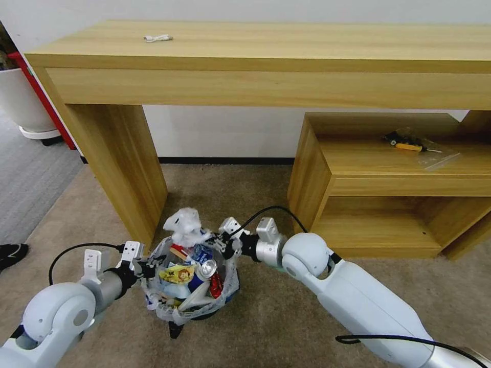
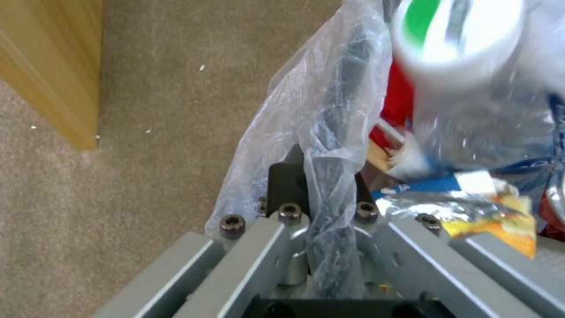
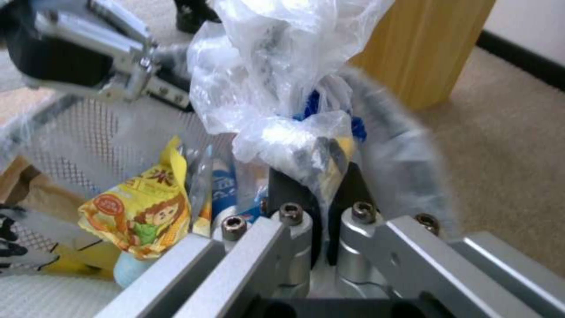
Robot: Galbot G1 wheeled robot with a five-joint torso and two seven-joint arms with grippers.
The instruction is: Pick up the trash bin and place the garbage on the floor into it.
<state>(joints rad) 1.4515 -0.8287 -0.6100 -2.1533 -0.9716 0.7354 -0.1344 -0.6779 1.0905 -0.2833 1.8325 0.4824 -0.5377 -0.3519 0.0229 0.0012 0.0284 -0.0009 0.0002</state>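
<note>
**Left gripper clamped on the rim of the filled trash bin, right gripper holding a crumpled plastic bag over it**

The left gripper (image 1: 147, 267) is closed on the near-left edge of the trash bin (image 1: 174, 306); in the left wrist view its dark fingers (image 2: 282, 183) pinch the black rim together with a fold of the crinkled plastic bag (image 2: 321, 115). The right gripper (image 1: 221, 244) is closed on a crumpled clear plastic bag above the far-right part of the bin.

The bin sits between the two grippers, low over the floor (image 1: 266, 317), a beige-brown carpet, just in front of the left leg of a long wooden desk (image 1: 117, 168). Whether its base touches the carpet cannot be told.

The bin is full of garbage: a yellow snack packet (image 1: 176, 275), a silver-topped can (image 1: 208, 268), a red wrapper (image 1: 216, 285), a blue-and-white cup (image 1: 203, 252) and a white slipper (image 1: 197, 301) lying across the front. The bag in the right gripper stands up above the far rim.

To the right of the bin stands a low wooden shelf unit (image 1: 317, 179) with a yellow-handled screwdriver (image 1: 409, 147) on its upper shelf. A small white cable (image 1: 157, 38) lies on the desk top.
</note>
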